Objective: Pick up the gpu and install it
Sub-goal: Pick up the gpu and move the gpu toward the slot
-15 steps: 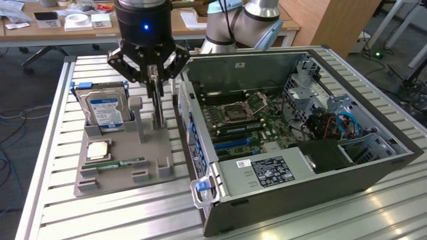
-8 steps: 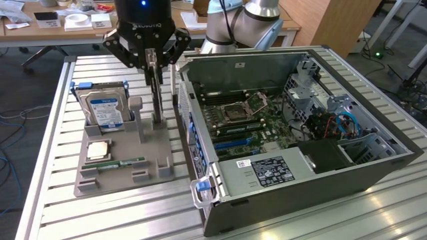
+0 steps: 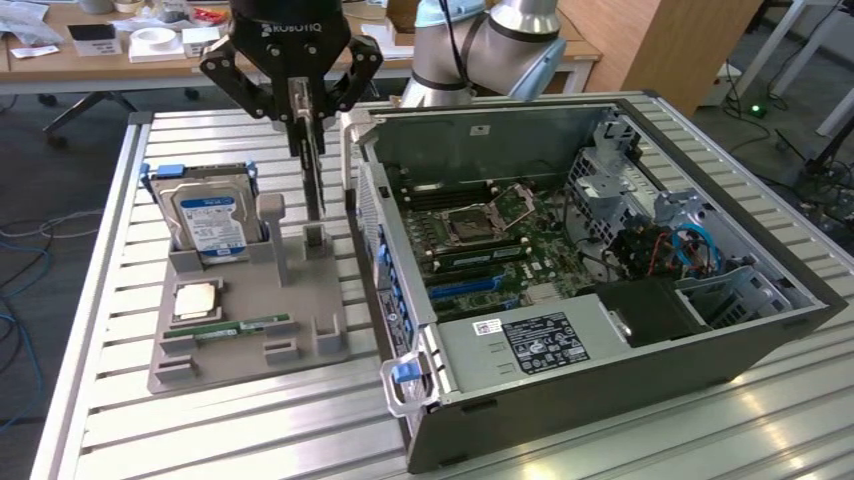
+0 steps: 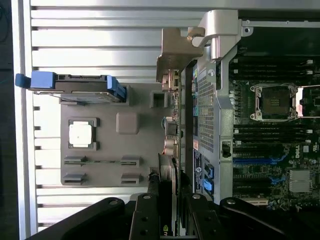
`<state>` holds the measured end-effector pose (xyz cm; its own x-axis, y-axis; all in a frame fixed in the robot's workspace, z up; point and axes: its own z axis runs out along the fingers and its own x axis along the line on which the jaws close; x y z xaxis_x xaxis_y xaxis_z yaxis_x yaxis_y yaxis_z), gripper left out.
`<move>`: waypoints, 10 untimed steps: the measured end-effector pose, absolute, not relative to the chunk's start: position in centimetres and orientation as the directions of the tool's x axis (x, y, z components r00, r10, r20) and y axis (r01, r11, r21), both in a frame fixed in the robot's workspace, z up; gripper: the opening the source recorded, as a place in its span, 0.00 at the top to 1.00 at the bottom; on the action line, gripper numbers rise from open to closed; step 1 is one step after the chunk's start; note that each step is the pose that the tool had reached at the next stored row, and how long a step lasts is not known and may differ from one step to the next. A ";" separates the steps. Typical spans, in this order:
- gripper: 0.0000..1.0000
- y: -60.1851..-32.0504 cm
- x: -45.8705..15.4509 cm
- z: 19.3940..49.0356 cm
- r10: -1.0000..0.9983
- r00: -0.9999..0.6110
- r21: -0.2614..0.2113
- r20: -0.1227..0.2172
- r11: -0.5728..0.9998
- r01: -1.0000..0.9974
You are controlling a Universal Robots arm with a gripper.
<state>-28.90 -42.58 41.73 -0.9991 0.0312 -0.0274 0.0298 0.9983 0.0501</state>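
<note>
Exterior view is showing you the claw (image 3: 310, 115) clamping its fingers together on the top edge of the gpu (image 3: 315, 170). The card is hanging directly beneath the claw as a thin dark strip, held up in the air well above the grey holder (image 3: 227, 345) on the tabletop (image 3: 114, 420). Its lower edge is sitting well clear of the holder's slot.

The card is standing on edge, with its flat faces looking out toward the finger pads on either side. Judging by the wrist view, its long axis seems to be running level, parallel to the side wall of the open computer case (image 3: 387, 270) just beside the claw. Its silvery bracket (image 4: 175, 47) is pointing away from the claw, toward the hard drive (image 3: 210, 215) end of the holder. The case is lying to one side of the claw and the hard drive to the other.
</note>
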 end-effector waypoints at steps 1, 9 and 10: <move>0.74 -42.6 -28.9 41.7 0.031 -0.999 0.050 -0.027 0.998 0.030; 0.74 -42.6 -28.7 41.8 0.031 -0.999 0.050 -0.027 0.998 0.030; 0.74 -42.6 -28.6 41.8 0.031 -0.999 0.050 -0.027 0.998 0.030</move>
<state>-28.55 -42.57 41.75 -0.9991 0.0312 -0.0272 0.0299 0.9983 0.0499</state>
